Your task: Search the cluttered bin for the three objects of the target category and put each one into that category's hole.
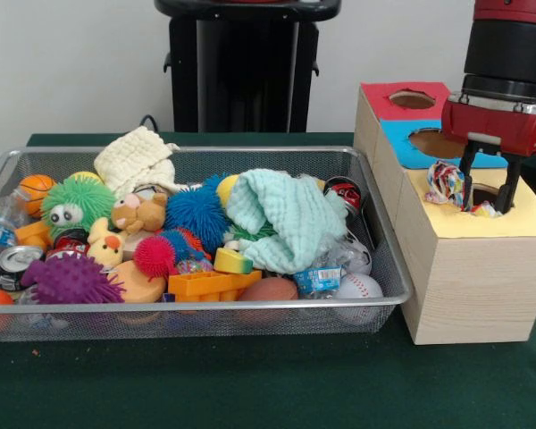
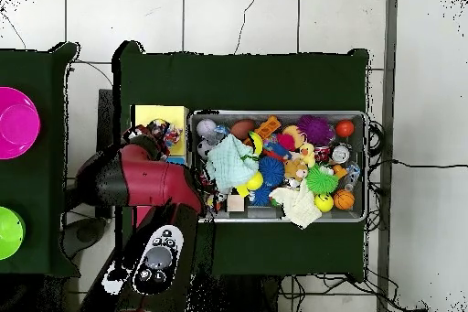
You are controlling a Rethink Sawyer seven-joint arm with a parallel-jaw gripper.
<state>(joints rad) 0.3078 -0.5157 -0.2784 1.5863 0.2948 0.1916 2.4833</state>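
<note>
**Sorting scene: gripper above the yellow-topped hole, dotted cloth at its rim**

Nearest the camera in the front view lay the green table cover [image 1: 250, 384], bare along its near edge. Behind it, toward the table's left side in that view, stood the wire-mesh bin [image 1: 196, 308], heaped with toys. Against its near rim rested a purple spiky ball [image 1: 69, 280], an orange block [image 1: 210, 284], a brown ball [image 1: 268, 290] and a baseball [image 1: 359, 286]. The mint-green waffle cloth [image 1: 281, 217] was draped over the clutter in the right half of the bin, and the cream waffle cloth [image 1: 138, 159] hung over the bin's far rim toward the left. Between them sat a blue spiky ball [image 1: 196, 213] and a tan plush animal, with a green spiky ball with eyes [image 1: 78, 206] left of the cream cloth.

At the table's right side in the front view stood the pale wooden box [image 1: 469, 286], its top divided into red, blue and yellow sections. The gripper [image 1: 489, 201] hung over the hole in the yellow top [image 1: 487, 192], its two dark fingers [image 1: 465, 183] spread apart and pinching nothing. The small white dotted cloth [image 1: 446, 183] lay bunched on the yellow surface at the hole's left rim, just beside one finger; whether it touched that finger could not be told. A further scrap of patterned cloth showed at the hole's edge between the fingers.

In the overhead view the red arm [image 2: 137, 180] covered most of the box.
</note>
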